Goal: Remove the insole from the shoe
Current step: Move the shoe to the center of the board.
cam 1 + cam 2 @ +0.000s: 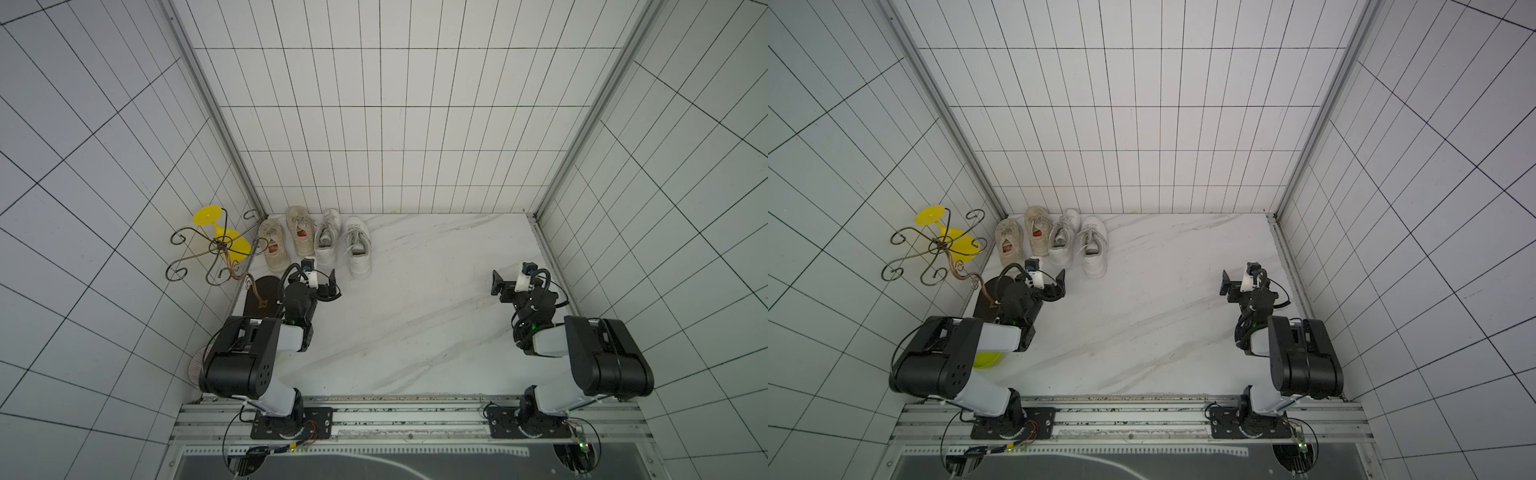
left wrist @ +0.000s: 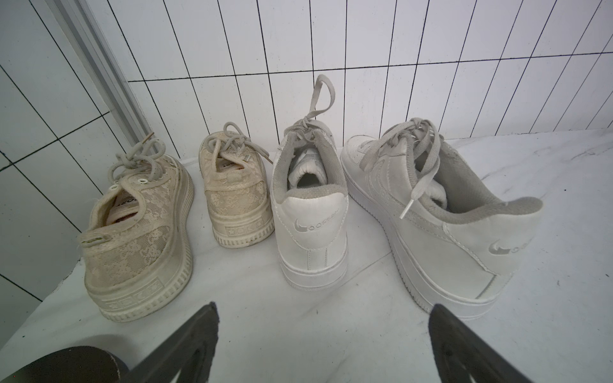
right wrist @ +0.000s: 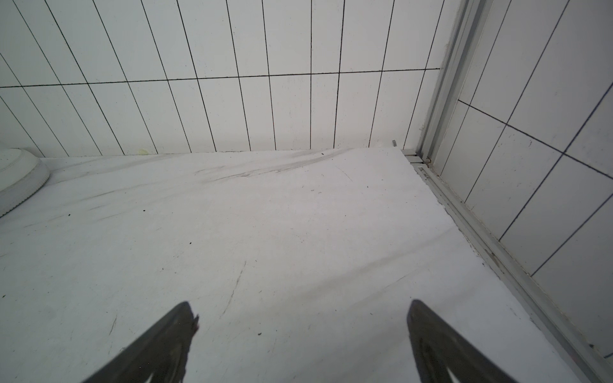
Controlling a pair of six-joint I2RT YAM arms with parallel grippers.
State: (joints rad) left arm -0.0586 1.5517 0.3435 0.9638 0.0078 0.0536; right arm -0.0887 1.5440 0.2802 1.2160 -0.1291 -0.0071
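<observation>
Nearest you, both arms bend over the marble tabletop [image 1: 415,316]. Your left gripper [image 1: 334,284] is spread wide with nothing between its jaws, held just short of the shoes' heels. Your right gripper [image 1: 496,283] is spread and empty too, well apart from the shoes over bare marble.

Beside the left arm lies the dark oval base [image 1: 257,293] of a wire stand [image 1: 216,249] that carries a yellow goblet [image 1: 210,218].

Beyond the left gripper, four shoes stand in a row, toes toward the back wall [image 1: 374,124]: a beige shoe [image 2: 139,238], a second beige shoe [image 2: 235,195], a white sneaker [image 2: 311,228] and a second white sneaker [image 2: 441,232]. The insole [image 2: 122,214] sits inside the first beige shoe, its orange print showing through the opening. Grey lining shows in the sneakers' openings.
</observation>
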